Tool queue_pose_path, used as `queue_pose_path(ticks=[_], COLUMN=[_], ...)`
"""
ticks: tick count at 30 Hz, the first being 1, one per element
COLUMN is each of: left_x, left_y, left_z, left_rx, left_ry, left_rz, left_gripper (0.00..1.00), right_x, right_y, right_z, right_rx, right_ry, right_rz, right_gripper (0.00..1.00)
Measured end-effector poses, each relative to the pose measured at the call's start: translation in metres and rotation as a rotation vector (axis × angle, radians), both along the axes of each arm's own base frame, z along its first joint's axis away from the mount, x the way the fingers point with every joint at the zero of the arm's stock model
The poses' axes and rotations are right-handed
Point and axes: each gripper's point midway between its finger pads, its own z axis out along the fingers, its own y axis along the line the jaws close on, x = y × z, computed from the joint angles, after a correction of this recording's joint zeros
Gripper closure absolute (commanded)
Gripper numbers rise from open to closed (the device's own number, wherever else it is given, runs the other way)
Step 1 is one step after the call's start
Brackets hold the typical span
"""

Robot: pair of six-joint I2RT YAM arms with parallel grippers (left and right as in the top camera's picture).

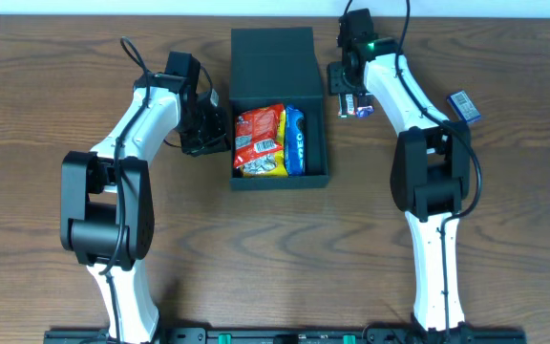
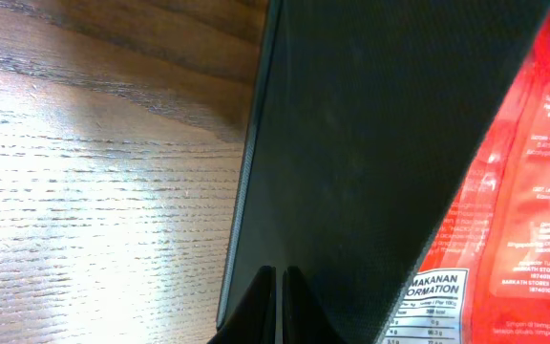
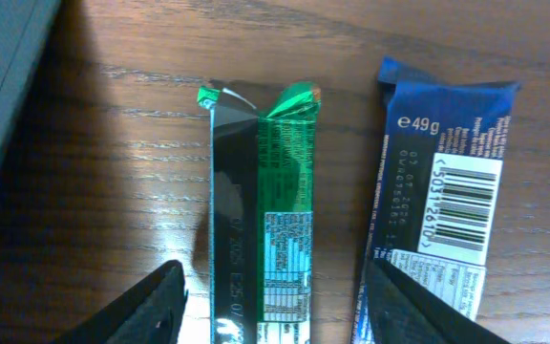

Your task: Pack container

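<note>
The dark teal-green matte rectangular container, lid open and part-filled, sat on the brown wooden bench. At its left wall the left claw was closed; right of it the right claw gaped astride a green-and-silver foil bar, a pickup apparently pending that needed closure and a lift.

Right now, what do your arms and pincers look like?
The left arm and right arm have white links, black joints and black cables; the right one shows a green light. The left pincer and right pincer have black wedge-shaped fingers.
</note>
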Motion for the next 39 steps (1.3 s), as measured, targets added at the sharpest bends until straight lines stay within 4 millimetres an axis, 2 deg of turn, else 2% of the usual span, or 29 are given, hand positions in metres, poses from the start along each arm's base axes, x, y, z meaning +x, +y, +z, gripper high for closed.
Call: queue_pose_path(ticks=[9, 15, 21, 24, 33, 39], left_x=[0.0001, 0.0001, 0.0001, 0.0001, 0.0000, 0.0001], left_y=[0.0000, 0.0000, 0.0000, 0.0000, 0.0000, 0.0000], left_z=[0.0000, 0.0000, 0.0000, 0.0000, 0.0000, 0.0000], left_rx=[0.000, 0.000, 0.000, 0.000, 0.000, 0.000], left_ry=[0.000, 0.000, 0.000, 0.000, 0.000, 0.000], left_rz=[0.000, 0.000, 0.000, 0.000, 0.000, 0.000], left_gripper=[0.94, 0.94, 0.94, 0.94, 0.94, 0.94], right_x=[-0.0015, -0.0015, -0.0014, -0.0014, -0.0015, -0.0072], right_y=[0.0096, 0.0102, 0.0103, 0.0103, 0.0102, 0.0088], right_z=[-0.0083, -0.0087, -0.0086, -0.0086, -0.0085, -0.0008], right_rx=[0.011, 0.013, 0.013, 0.013, 0.012, 0.009], right_ry=[0.010, 0.010, 0.010, 0.010, 0.010, 0.025], right_rz=[0.025, 0.029, 0.029, 0.030, 0.030, 0.030], right_gripper=[0.50, 0.67, 0.70, 0.75, 0.77, 0.81])
